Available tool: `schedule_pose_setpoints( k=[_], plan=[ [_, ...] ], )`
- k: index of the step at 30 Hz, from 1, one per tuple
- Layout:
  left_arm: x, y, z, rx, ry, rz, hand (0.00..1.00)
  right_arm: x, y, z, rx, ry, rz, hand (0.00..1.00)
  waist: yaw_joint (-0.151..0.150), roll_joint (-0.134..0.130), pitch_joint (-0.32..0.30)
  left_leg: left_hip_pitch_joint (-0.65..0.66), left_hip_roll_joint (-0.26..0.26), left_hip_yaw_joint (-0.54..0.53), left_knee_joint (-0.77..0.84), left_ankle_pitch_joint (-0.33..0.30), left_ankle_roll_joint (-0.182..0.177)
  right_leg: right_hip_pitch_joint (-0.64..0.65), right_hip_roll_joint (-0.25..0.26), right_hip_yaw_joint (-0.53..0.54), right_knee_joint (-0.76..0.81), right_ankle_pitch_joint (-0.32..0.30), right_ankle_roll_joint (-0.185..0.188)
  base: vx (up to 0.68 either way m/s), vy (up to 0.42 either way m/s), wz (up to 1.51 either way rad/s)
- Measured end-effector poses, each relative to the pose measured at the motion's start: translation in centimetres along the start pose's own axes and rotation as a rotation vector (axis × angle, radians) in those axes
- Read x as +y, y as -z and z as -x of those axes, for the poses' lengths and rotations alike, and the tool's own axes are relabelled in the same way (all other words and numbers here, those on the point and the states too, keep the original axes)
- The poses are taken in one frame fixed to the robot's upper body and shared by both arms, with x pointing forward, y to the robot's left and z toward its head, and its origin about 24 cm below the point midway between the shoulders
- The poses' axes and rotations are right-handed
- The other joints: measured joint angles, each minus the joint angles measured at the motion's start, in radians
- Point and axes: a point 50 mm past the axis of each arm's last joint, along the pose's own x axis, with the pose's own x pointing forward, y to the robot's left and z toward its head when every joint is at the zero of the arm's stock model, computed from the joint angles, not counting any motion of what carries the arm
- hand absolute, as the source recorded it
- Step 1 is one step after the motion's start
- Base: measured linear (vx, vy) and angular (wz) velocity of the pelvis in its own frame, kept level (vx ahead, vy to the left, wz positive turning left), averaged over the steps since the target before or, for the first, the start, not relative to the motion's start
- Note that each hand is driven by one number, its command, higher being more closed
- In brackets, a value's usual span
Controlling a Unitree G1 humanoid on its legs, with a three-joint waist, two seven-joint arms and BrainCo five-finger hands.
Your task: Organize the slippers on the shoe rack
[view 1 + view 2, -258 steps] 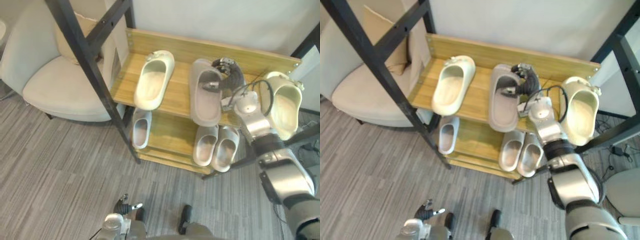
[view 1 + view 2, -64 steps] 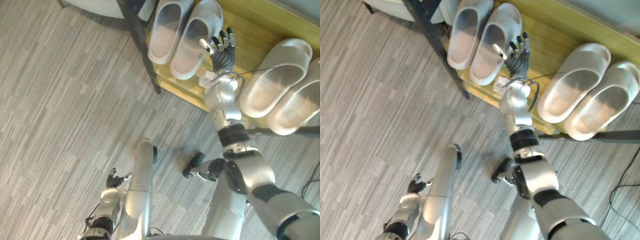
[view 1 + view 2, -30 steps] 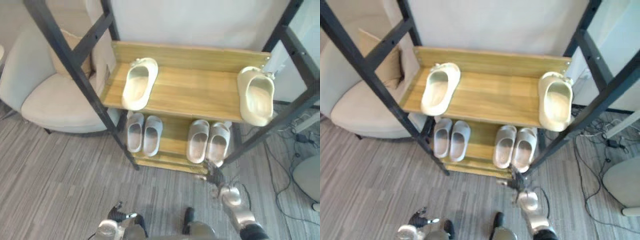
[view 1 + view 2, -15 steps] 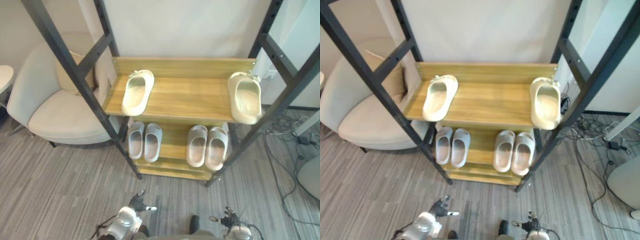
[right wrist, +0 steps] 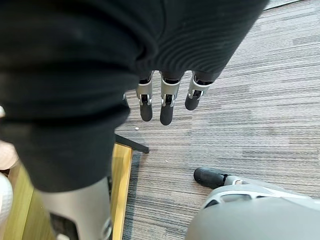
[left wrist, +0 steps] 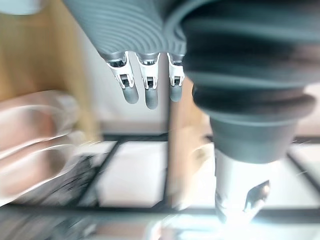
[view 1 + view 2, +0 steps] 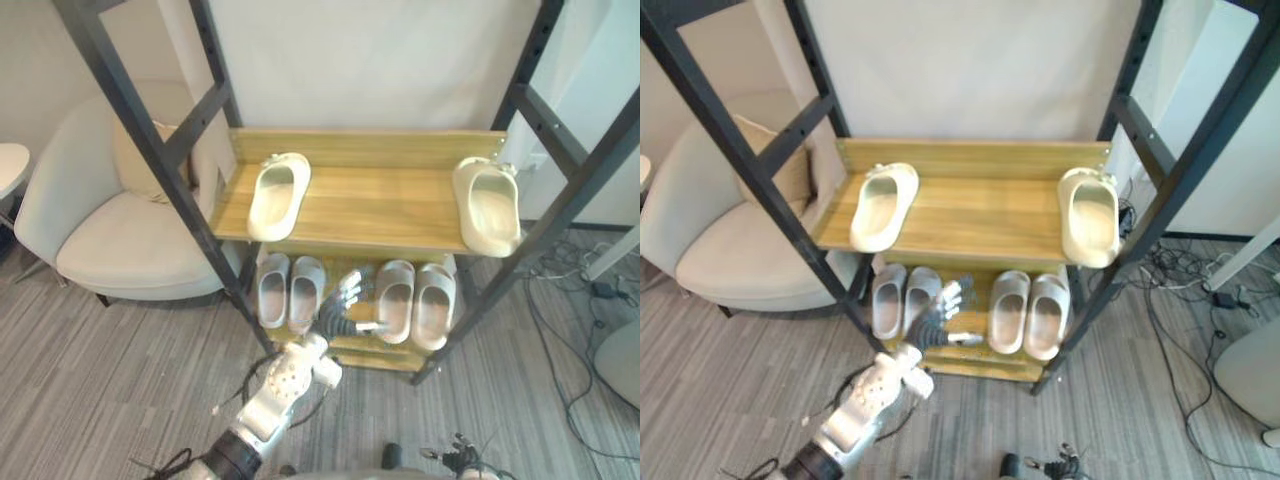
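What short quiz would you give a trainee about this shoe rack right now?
1. True or false: the two cream slippers sit side by side on the top shelf.
2. How many grey slippers are on the lower shelf? A two, B four, C six.
3. Fill in: the left hand hovering in front of the lower shelf is ___.
Key: 1 false, they sit at opposite ends; 2 B; 3 open.

Cream slippers [image 7: 278, 196], pale grey slippers [image 7: 434, 305], a shoe rack [image 7: 385, 205] of honey-toned wood and black frame, a beige armchair [image 7: 120, 235], grey carpet [image 7: 90, 400] streaked light and dark.
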Motion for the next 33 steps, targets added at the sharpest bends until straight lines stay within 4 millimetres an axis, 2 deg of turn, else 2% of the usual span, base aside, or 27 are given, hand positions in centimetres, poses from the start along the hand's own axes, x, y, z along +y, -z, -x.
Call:
schedule_pose_setpoints(
  k=[4,10,13,15,16,21,25,27,30,33],
  plan=[
    [1.5,-2.6,-1.0,-0.111,-0.061,-0.017,0.0,0.1,-0.2,-0.1,-0.009,-0.007,0.014,0.0,-0.001,0.0,0.0,0.008,-0.002,0.0,0.0,-0.002,0.003,0.007,-0.001,0.0,-0.001,0.0,0.0,0.01,-0.002,-0.01],
    [4.3,-4.7,-1.9,-0.19,-0.162,-0.097,0.0,0.2,-0.5,-0.1,-0.021,-0.02,0.034,0.0,-0.003,-0.001,0.0,0.013,-0.003,-0.001,0.0,-0.002,0.004,0.01,-0.003,-0.001,-0.005,-0.001,-0.002,-0.02,-0.001,0.0],
    [6.2,-5.6,-2.5,-0.214,-0.218,-0.165,0.0,0.1,-0.5,-0.1,-0.021,-0.022,0.035,0.0,-0.004,-0.003,-0.001,0.012,-0.002,0.0,0.0,-0.003,0.004,0.003,-0.003,-0.001,-0.005,-0.005,-0.002,-0.01,-0.004,-0.01],
    [8.5,-6.3,-3.4,-0.213,-0.274,-0.242,0.0,0.0,-0.5,-0.1,-0.023,-0.022,0.036,0.0,-0.012,-0.004,-0.001,0.011,-0.002,0.002,0.0,-0.003,0.004,0.001,-0.003,0.0,-0.005,-0.005,-0.002,0.0,0.0,0.0],
    [8.9,-6.5,-3.5,-0.213,-0.288,-0.256,0.0,0.0,-0.6,-0.1,-0.024,-0.022,0.037,0.0,-0.015,-0.004,-0.001,0.011,-0.002,0.002,0.0,-0.003,0.004,0.0,-0.003,0.0,-0.005,-0.005,-0.002,0.0,0.0,0.0],
    [13.8,-8.9,-4.7,-0.212,-0.41,-0.402,0.0,-0.1,-1.4,-0.2,-0.06,-0.022,0.032,0.0,-0.034,-0.01,-0.001,-0.01,-0.001,0.015,0.0,-0.003,0.003,-0.028,-0.001,0.007,-0.005,0.001,-0.003,0.01,-0.006,-0.06],
    [15.7,-10.4,-5.7,-0.211,-0.461,-0.468,0.0,-0.1,-1.5,-0.2,-0.06,-0.022,0.03,0.0,-0.04,-0.01,-0.001,-0.017,-0.001,0.02,-0.001,-0.004,0.003,-0.039,0.001,0.015,-0.004,0.003,-0.003,0.04,-0.006,-0.05],
    [16.8,-11.9,-6.2,-0.223,-0.488,-0.512,0.0,0.0,-2.0,-0.3,-0.072,-0.025,0.023,0.0,-0.04,-0.009,0.001,-0.038,-0.002,0.029,0.0,-0.004,0.004,-0.059,0.002,0.028,0.001,0.008,-0.007,0.03,-0.008,-0.11],
    [17.9,-12.7,-6.6,-0.214,-0.52,-0.542,0.0,0.0,-2.2,-0.4,-0.077,-0.027,0.018,0.0,-0.042,-0.006,0.009,-0.043,-0.002,0.033,0.0,-0.004,0.004,-0.069,0.003,0.037,0.002,0.011,-0.009,0.01,-0.011,-0.12],
    [19.3,-14.4,-6.9,-0.22,-0.562,-0.584,0.0,0.0,-2.7,-0.5,-0.088,-0.035,0.013,0.0,-0.045,-0.005,0.035,-0.046,-0.003,0.043,0.0,-0.006,0.007,-0.083,0.004,0.056,0.002,0.016,-0.015,-0.02,-0.013,-0.19]
  ],
)
